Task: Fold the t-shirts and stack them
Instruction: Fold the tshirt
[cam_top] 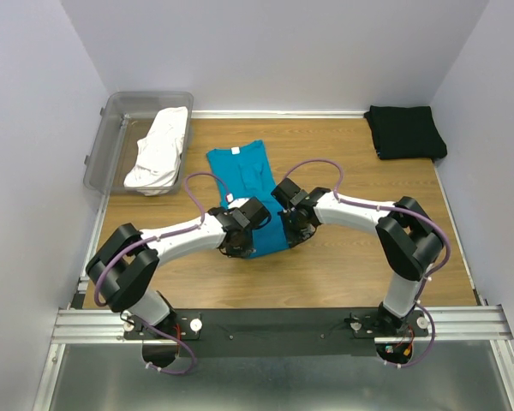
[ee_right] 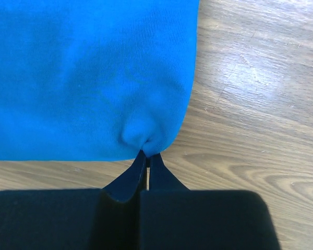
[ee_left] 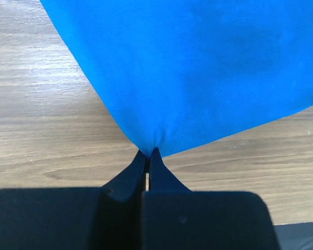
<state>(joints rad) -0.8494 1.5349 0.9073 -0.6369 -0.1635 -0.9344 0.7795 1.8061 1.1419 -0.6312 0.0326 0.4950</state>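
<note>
Seen from above, with 12 o'clock at the far wall, the teal t-shirt (cam_top: 240,175) lies near the middle of the wooden bench (cam_top: 343,257). Its neck end points to 12 and its hem end lies toward 6, between the two arms. The left tool (ee_left: 148,156) is pinched tight on the shirt's hem corner on the 7 o'clock side; its fingers meet with a small pucker of teal cloth caught between their tips, and the fabric fans away from them over the wood. The right tool (ee_right: 147,157) is likewise clamped on the hem corner on the 5 o'clock side, with a rounded fold of cloth bunched just at its tips and bare wood to the right of the shirt's edge. At about 10 o'clock the white t-shirt (cam_top: 160,150) lies crumpled, inside the clear grey tub (cam_top: 111,120), along its right side. At about 2 o'clock, well apart from the arms, the black t-shirt (cam_top: 404,131) sits folded in the far corner of the bench.
</note>
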